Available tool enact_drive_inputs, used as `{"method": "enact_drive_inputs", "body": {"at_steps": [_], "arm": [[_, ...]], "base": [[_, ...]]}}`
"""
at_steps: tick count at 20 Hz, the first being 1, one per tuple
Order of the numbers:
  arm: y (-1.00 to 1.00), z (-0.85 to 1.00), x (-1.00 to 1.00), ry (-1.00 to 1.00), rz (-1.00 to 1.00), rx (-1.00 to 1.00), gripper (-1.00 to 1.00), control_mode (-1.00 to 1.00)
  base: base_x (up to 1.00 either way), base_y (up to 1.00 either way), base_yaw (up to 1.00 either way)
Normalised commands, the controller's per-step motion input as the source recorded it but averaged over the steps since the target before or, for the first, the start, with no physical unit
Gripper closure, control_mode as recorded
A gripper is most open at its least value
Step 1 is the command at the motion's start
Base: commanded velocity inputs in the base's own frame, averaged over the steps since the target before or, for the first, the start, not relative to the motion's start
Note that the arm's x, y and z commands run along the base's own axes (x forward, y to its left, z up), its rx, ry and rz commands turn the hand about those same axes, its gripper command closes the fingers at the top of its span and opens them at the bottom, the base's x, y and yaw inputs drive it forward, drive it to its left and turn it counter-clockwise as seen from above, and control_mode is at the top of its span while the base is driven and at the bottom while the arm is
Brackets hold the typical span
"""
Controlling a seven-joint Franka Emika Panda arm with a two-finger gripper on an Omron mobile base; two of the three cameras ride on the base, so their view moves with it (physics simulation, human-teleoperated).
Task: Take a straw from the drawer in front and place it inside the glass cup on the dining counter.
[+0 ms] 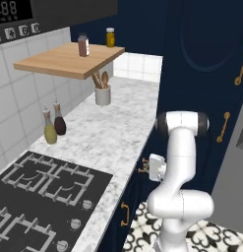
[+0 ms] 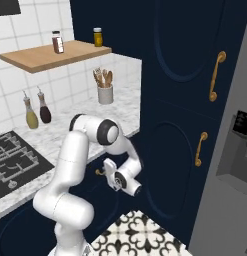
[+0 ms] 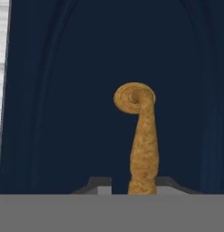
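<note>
1. Left base view: the arm reaches down past the edge of the marble counter with the stove (image 1: 108, 138) toward the navy front below it, where a brass handle (image 1: 142, 166) peeks out at 9 o'clock of the wrist. No straw, glass cup or dining counter is in sight, so I judge the task barely begun.

2. Right base view: the gripper (image 2: 106, 175) presses against the drawer (image 2: 95, 192) front under the counter lip, at the brass handle. The drawer looks closed.

3. Hand view: the handle runs from the bottom edge up toward 12 o'clock, between the fingertips (image 3: 93, 185). The jaws look nearly clenched on it, though contact is hidden. Opening, fetching and placing remain.
</note>
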Motion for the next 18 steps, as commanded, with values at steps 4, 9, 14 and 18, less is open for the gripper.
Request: {"method": "enact_drive_inputs", "body": {"at_steps": [4,9,14,18], "arm": [[-1.0,0.09,-0.42,0.0,0.0,-0.01,1.0,-1.0],[-1.0,0.2,-0.35,0.0,0.0,-0.03,1.0,-1.0],[-1.0,0.18,-0.29,0.01,0.0,-0.03,1.0,-1.0],[-1.0,0.09,-0.27,0.04,0.0,-0.01,1.0,-1.0]], "base": [[0.0,0.0,0.0],[0.0,0.0,0.0],[0.0,0.0,0.0],[0.0,0.0,0.0]]}}
